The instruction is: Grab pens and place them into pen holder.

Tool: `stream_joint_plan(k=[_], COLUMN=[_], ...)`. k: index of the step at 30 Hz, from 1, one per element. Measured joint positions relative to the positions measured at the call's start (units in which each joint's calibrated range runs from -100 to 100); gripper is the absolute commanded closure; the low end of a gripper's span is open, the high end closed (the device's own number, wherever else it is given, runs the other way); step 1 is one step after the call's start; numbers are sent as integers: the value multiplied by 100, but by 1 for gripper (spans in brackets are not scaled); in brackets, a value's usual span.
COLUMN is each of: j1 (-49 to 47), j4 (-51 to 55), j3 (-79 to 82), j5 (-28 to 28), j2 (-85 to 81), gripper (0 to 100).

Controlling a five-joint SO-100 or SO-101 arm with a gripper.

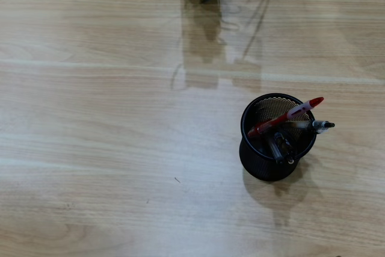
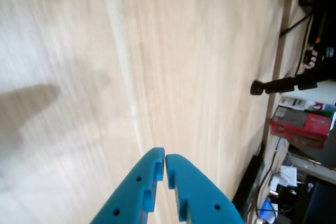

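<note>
Since the pens [image 1: 287, 126] lean inside the pen holder [image 1: 264, 164] at the right of the table [image 1: 90, 148] in the overhead view, seemingly all four, the blue fingers [image 2: 165, 162] sit closed and empty, well apart at the far edge.

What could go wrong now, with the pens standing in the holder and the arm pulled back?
1. The red pen and a black-tipped pen lean over the rim of the pen holder in the overhead view; a bump might tip them out or topple the cup.
2. The gripper is closed and empty above the table; a low sweep toward the holder could knock it.
</note>
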Motion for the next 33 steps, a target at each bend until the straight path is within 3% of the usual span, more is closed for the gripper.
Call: stream_joint_plan(k=[5, 11, 17, 33], j1=[-10, -10, -10, 286], j4=[-630, -1217, -1278, -1278], j3=[1012, 2147, 2813, 2822], j5=[52, 801, 676, 614], j2=[-102, -102, -102, -102], gripper=[98, 98, 98, 98])
